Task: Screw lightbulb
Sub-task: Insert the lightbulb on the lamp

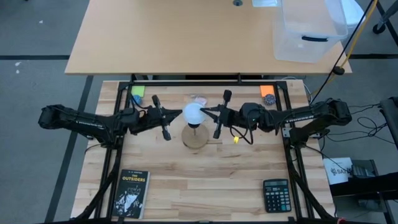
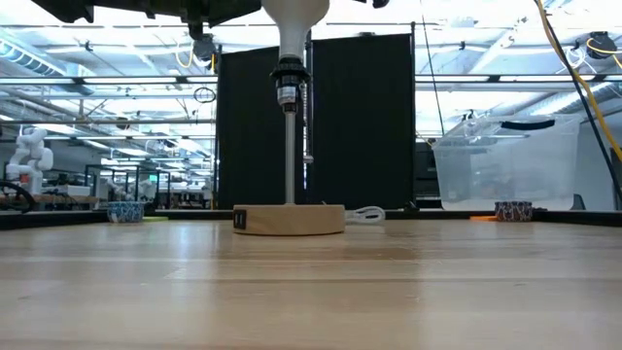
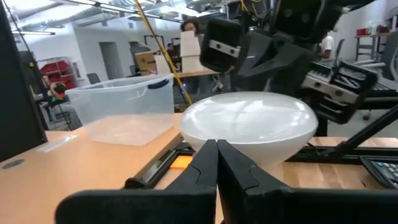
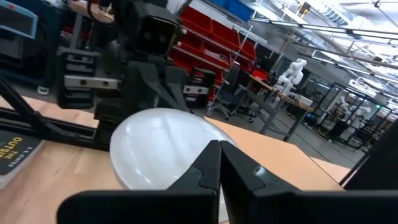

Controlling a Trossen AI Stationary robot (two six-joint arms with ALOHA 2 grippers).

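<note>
Now we see the small white frosted lightbulb [image 1: 193, 112] sitting atop the tan wooden stand [image 1: 196, 137] near the middle of the tabletop, so it can be screwed. Both the left gripper [image 1: 177, 114] and right gripper [image 1: 206, 112] have closed jaws holding nothing, their tips just beside the globe on opposite sides.

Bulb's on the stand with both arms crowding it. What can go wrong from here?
1. Both end effectors, left and right, are shut and flank the lightbulb closely; a small sideways move may knock it.
2. The stand is a thin pole on a small base, so a push at the top might tip it.
3. The arms face each other closely and might collide.
</note>
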